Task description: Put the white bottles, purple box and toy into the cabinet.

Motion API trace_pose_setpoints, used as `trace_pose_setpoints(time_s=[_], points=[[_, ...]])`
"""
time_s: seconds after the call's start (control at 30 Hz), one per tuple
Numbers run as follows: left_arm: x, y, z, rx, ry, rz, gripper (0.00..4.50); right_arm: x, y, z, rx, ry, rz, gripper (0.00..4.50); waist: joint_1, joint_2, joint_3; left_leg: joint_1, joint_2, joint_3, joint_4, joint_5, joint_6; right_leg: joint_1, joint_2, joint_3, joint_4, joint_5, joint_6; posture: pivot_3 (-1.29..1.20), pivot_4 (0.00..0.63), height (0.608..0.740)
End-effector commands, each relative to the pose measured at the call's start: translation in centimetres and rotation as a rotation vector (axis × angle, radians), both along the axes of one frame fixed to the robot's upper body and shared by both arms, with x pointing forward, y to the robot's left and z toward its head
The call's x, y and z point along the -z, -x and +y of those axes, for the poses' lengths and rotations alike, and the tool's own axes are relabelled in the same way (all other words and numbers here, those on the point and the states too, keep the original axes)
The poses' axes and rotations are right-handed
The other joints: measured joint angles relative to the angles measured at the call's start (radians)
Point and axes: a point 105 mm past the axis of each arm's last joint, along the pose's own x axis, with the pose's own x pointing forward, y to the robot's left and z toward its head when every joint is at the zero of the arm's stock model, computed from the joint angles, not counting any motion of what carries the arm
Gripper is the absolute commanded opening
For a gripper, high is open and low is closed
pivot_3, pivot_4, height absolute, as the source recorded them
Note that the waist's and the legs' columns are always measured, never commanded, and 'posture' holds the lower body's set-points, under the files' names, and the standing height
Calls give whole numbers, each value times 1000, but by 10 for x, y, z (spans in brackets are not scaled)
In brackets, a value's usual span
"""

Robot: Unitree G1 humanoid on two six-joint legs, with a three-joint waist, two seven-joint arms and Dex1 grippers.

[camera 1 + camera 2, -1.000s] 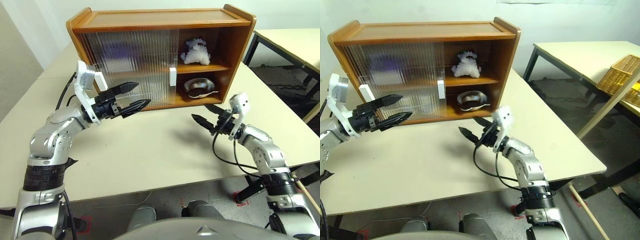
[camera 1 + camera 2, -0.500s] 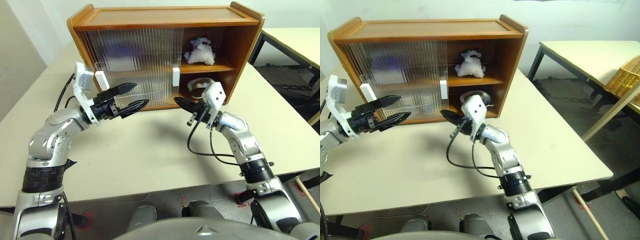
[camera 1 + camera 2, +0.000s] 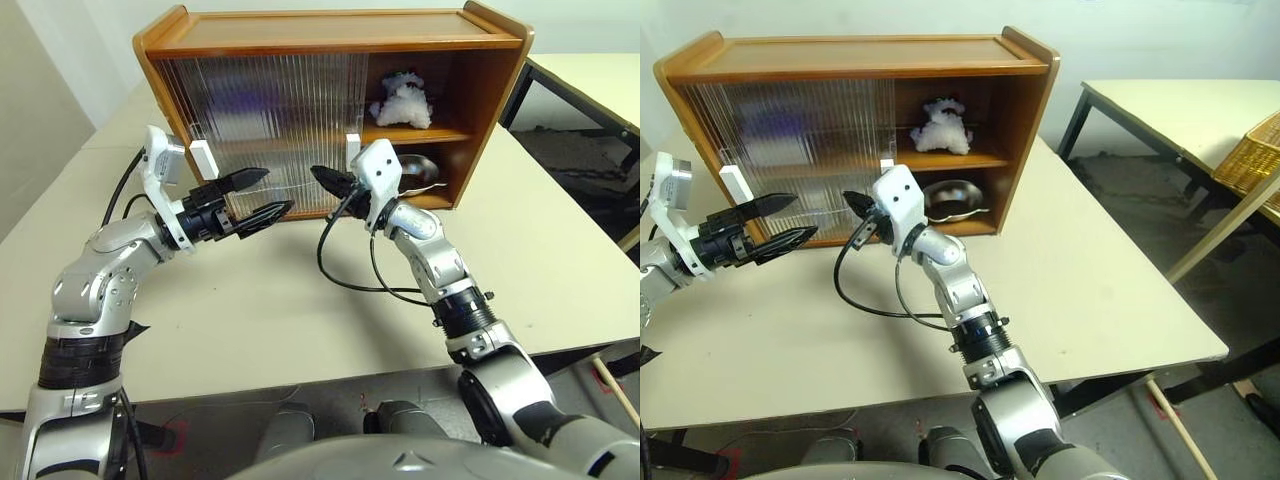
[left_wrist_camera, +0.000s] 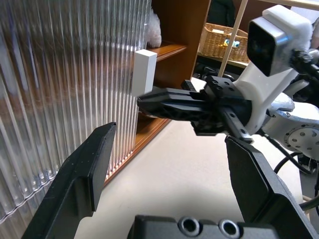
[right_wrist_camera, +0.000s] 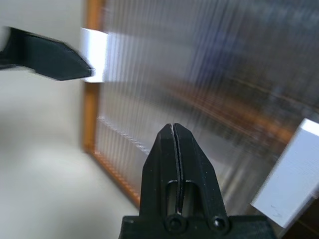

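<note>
- Two head views share one scene: the wide brown wooden cabinet [image 3: 330,100] with ribbed translucent door panels stands on a pale table [image 3: 300,300], its right-hand bay uncovered.
- In that bay, a white fluffy plush [image 3: 402,102] sits on the cabinet's upper shelf and a shiny round metal bowl [image 3: 954,198] on the lower shelf beneath it.
- The left gripper [image 3: 262,196] hangs in front of the cabinet's left door panel, its two black fingers spread apart with nothing between them, close to the white rectangular handle [image 3: 203,158] at that panel's outer edge.
- The right gripper [image 3: 322,177] hovers before the cabinet's middle, fingers pressed together and empty, just beside the second white handle [image 3: 352,152] at the inner door edge.
- Left wrist view: the left gripper's wide-apart fingers [image 4: 89,172] frame the ribbed panel of the cabinet, the inner white handle [image 4: 144,72] and the closed right gripper [image 4: 149,103] reaching across; a woven basket [image 4: 219,40] shows beyond the cabinet.
- Right wrist view: the right gripper's fingers [image 5: 172,134] meet along one thin seam, facing the cabinet's ribbed panel between both white handles, with a black fingertip of the left gripper [image 5: 50,59] near the far handle.
</note>
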Motion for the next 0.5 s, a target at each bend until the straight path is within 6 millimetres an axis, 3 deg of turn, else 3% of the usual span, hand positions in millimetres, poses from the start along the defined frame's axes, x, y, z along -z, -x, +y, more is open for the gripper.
trace_pose_setpoints(time_s=[0.03,0.4,0.5], points=[[-2,2,-2,7,-6,-15,4500,-4,-9,-2,86,3,-23,34,0,0,0,-1,0,0,0,0,0,-1,0,0,0,2,3,31,0,740],[-3,0,-4,16,-4,-16,4500,-14,-23,-22,310,-40,-56,34,0,0,0,-5,7,1,-1,0,0,-7,1,-2,0,6,4,17,0,740],[-3,-1,-4,19,-6,-17,4500,-15,-29,-40,414,-34,-69,34,0,0,0,-5,7,1,-1,1,1,-7,2,-2,0,7,4,11,0,740]])
